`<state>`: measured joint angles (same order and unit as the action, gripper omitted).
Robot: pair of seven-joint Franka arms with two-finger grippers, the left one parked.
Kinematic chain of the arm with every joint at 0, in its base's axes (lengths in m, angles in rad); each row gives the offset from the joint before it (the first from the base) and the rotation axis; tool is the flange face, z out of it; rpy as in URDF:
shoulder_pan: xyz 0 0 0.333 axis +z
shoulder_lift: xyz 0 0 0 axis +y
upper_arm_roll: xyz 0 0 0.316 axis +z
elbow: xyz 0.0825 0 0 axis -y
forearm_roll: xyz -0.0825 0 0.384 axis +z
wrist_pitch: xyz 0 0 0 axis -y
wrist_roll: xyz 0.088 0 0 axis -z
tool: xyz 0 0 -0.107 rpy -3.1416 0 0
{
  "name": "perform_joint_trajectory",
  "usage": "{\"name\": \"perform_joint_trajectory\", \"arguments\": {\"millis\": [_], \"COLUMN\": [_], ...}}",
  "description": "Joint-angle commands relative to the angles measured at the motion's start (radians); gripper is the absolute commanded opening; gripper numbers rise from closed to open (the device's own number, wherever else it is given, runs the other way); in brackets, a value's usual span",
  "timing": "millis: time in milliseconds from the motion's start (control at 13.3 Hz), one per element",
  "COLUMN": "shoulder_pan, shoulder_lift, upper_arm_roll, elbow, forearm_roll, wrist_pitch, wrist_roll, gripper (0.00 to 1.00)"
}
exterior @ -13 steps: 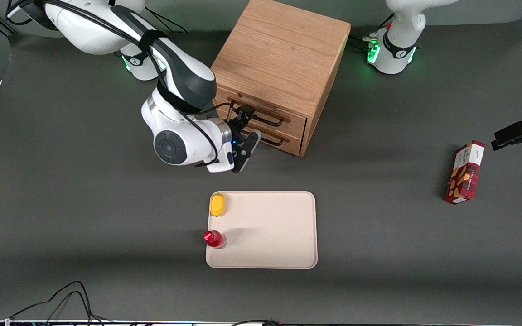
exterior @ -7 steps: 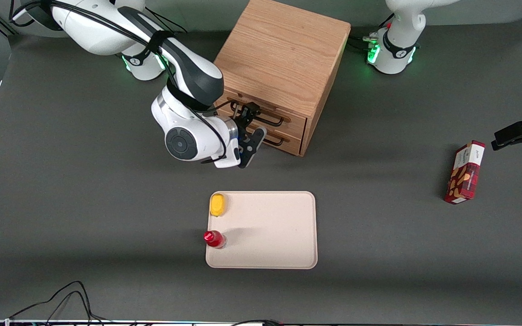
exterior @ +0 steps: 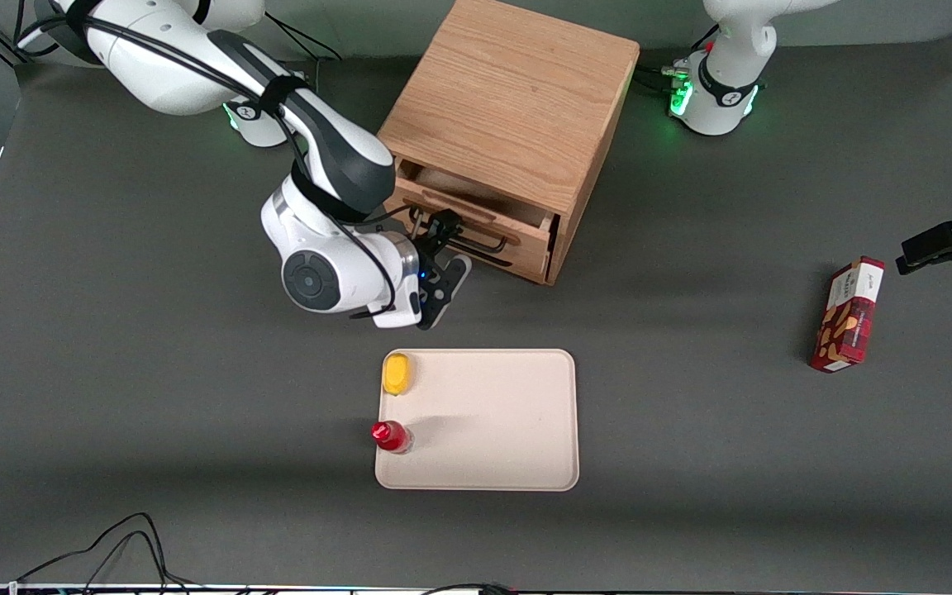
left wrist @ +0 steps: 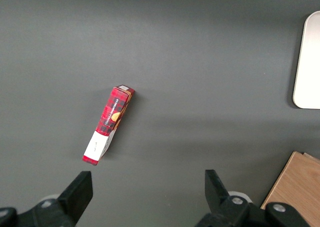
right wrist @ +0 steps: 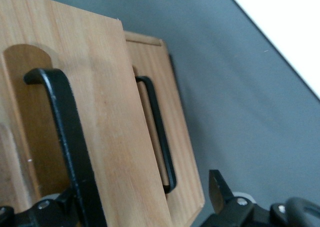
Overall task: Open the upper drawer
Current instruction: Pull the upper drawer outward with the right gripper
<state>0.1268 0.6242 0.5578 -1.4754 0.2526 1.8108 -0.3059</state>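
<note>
The oak cabinet (exterior: pixel 517 99) stands far from the front camera. Its upper drawer (exterior: pixel 476 216) is pulled out a little, and a gap shows its inside. My right gripper (exterior: pixel 451 245) is in front of the drawer, open, with one finger hooked in the black wire handle (exterior: pixel 488 242). In the right wrist view the upper drawer front (right wrist: pixel 105 117) and its handle (right wrist: pixel 62 122) are close. One finger (right wrist: pixel 47 207) sits by the handle and the other (right wrist: pixel 220 194) stands wide apart. The bottom drawer (right wrist: pixel 175 112) sits farther back, shut.
A beige tray (exterior: pixel 517 421) lies nearer the front camera than the cabinet, with a yellow item (exterior: pixel 397 373) and a red bottle (exterior: pixel 391 435) at its edge. A red box (exterior: pixel 848 314) lies toward the parked arm's end and shows in the left wrist view (left wrist: pixel 107 124).
The upper drawer has slid out of the cabinet toward the front camera. My gripper has moved the same way with its finger in the handle.
</note>
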Motion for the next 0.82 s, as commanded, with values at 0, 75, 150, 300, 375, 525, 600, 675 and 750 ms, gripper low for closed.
{"name": "perform_joint_trajectory", "arguments": {"millis": [0, 75, 150, 300, 375, 525, 600, 675, 750], "shoulder_pan": [-0.002, -0.010, -0.012, -0.010, -0.012, -0.012, -0.012, -0.012, -0.012], "shoulder_lift": [0.077, 0.084, 0.097, 0.138, 0.155, 0.169, 0.172, 0.173, 0.175], "upper_arm_roll": [0.001, -0.010, -0.019, -0.036, -0.038, -0.053, -0.068, -0.071, -0.072], "elbow": [0.098, 0.110, 0.131, 0.209, 0.245, 0.285, 0.300, 0.313, 0.319], "forearm_roll": [-0.041, -0.039, -0.038, -0.039, -0.039, -0.041, -0.039, -0.039, -0.039], "wrist_pitch": [-0.008, -0.019, -0.028, -0.065, -0.096, -0.116, -0.123, -0.129, -0.130], "wrist_roll": [0.019, 0.019, 0.019, 0.018, 0.018, 0.016, 0.016, 0.015, 0.011], "gripper": [1.00, 1.00, 1.00, 1.00, 1.00, 1.00, 1.00, 1.00, 1.00]}}
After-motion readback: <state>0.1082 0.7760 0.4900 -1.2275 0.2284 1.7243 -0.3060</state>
